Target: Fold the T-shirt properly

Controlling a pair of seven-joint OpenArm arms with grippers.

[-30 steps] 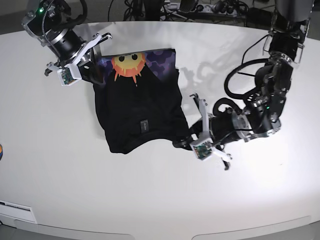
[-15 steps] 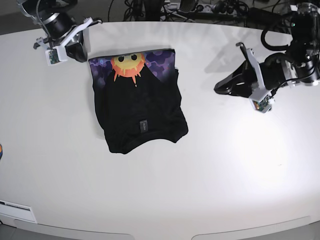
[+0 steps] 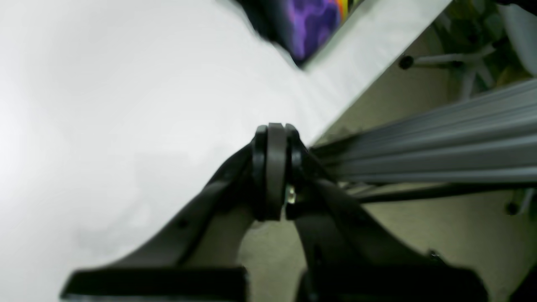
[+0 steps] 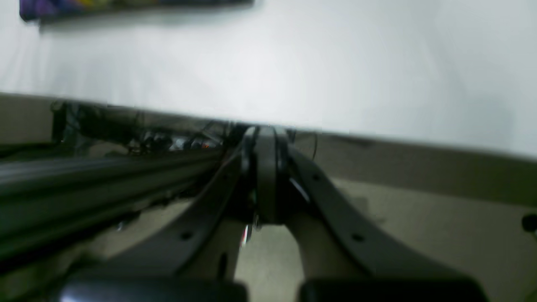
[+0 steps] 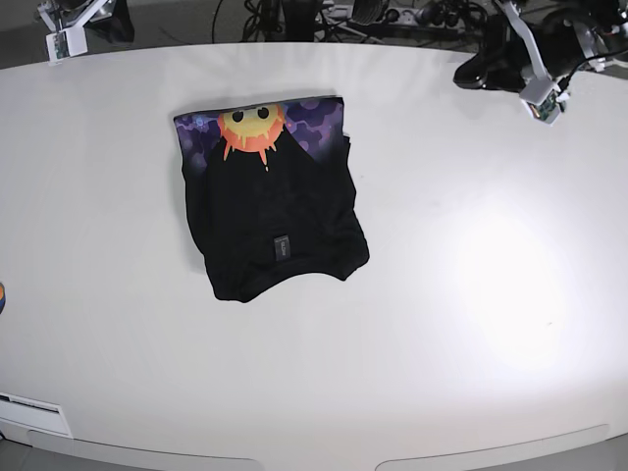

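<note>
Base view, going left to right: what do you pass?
Right arm's shut tool at the far-left corner → folded black cloth T-shirt with orange sun-face print → bare white table → left arm's shut tool.

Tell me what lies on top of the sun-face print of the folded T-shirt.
Nothing; the plain black part of the T-shirt lies below the print, carrying a small hem label. The sun face shows; so does the purple print on either side of it.

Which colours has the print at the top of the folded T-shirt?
An orange-yellow sun face on purple; the T-shirt is black. Best seen in the base view.
</note>
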